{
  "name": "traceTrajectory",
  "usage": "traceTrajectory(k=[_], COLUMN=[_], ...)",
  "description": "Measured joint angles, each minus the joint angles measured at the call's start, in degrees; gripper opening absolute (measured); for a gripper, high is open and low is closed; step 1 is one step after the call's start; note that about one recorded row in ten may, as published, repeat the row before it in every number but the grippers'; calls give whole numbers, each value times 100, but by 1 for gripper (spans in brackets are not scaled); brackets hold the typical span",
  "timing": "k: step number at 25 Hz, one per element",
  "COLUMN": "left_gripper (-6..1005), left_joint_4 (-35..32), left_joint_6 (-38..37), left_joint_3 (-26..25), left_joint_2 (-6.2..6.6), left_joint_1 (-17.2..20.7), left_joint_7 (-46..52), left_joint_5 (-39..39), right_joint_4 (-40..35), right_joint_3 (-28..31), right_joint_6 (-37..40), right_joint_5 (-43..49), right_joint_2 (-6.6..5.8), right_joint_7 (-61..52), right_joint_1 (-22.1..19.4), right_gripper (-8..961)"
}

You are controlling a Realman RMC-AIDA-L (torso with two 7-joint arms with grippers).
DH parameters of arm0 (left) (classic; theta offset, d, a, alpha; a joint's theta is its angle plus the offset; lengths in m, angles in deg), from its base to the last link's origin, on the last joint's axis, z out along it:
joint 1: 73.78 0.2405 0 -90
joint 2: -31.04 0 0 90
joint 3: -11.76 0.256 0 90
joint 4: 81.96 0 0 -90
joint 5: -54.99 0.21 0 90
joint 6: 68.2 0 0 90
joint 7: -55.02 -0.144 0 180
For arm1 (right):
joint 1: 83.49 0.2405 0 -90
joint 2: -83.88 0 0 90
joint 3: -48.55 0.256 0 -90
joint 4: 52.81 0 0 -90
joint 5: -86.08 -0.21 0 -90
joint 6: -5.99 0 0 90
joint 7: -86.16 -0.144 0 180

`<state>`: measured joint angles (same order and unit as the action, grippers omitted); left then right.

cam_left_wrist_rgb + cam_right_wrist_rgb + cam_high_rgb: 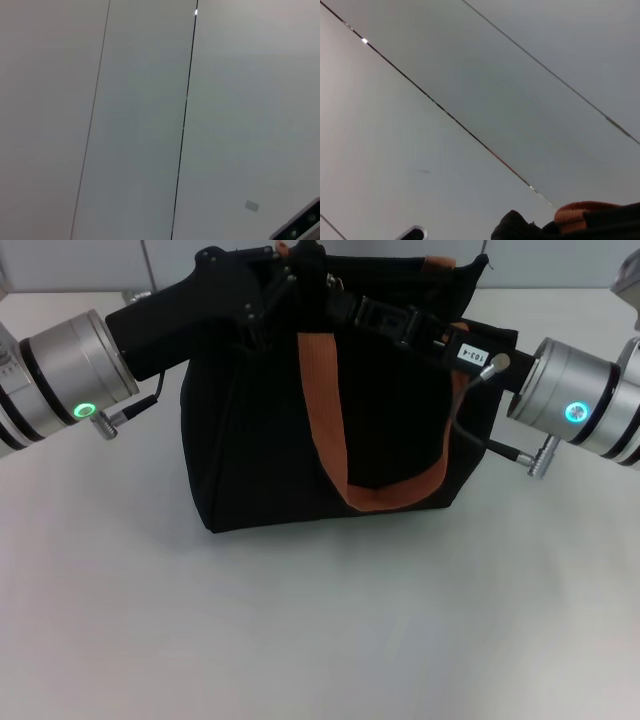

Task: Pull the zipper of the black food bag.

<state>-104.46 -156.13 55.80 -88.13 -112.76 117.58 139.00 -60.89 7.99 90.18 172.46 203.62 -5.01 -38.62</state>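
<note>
The black food bag (250, 440) stands upright in the middle of the white table, with an orange-brown strap handle (322, 420) hanging down its front. My left gripper (290, 272) reaches in from the left over the bag's top edge. My right gripper (350, 302) reaches in from the right and lies along the top edge, close to the left one. The zipper is hidden among the black gripper bodies and fabric. The right wrist view shows only a corner of the bag (520, 229) and a bit of handle (580, 212).
The white table (300, 640) stretches in front of and beside the bag. A grey panelled wall (150, 125) stands behind it. Cables (470, 430) hang from my right wrist next to the bag's side.
</note>
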Motion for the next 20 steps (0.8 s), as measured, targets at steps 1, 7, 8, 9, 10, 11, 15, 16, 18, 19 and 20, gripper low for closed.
traceTrajectory(k=[1, 7, 8, 9, 10, 11, 15, 16, 18, 19, 20], left_gripper=[20, 20, 20, 19, 19, 19, 19, 19, 19, 19, 19], left_joint_4=[0, 17, 18, 18, 18, 18, 130, 130, 180, 184, 184], left_joint_6=[0, 3, 3, 3, 3, 3, -7, -7, -21, -21, -23], left_joint_3=[0, -1, -2, -2, 1, 1, -35, -35, -44, -37, -37], left_joint_2=[0, 0, 0, 0, 0, 0, 0, 0, 0, 0, 0], left_joint_1=[0, -1, 1, 5, 20, 20, 79, 79, 116, 155, 193], left_joint_7=[0, -3, -4, -4, -8, -8, -185, -185, -289, -327, -335], left_joint_5=[0, 1, 1, 1, 1, 1, -10, -10, -59, -106, -135], right_joint_4=[-2, -65, -74, -76, -78, -81, -119, -119, -123, -123, -134], right_joint_3=[-23, -247, -265, -272, -265, -253, -239, -239, -227, -223, -219], right_joint_6=[-5, -28, -39, -59, -129, -166, -259, -259, -309, -338, -402], right_joint_5=[0, -6, -13, -20, -24, -25, -24, -24, -26, -28, -31], right_joint_2=[1, -7, -7, -7, -6, -3, 2, 2, 3, 3, 4], right_joint_7=[0, -15, -19, -21, -24, -25, -26, -26, -29, -36, -75], right_joint_1=[10, 45, 44, 43, 37, 31, 1, 1, -4, -7, -17], right_gripper=[159, -2, -3, -3, -3, -3, -3, -3, -2, -2, -2])
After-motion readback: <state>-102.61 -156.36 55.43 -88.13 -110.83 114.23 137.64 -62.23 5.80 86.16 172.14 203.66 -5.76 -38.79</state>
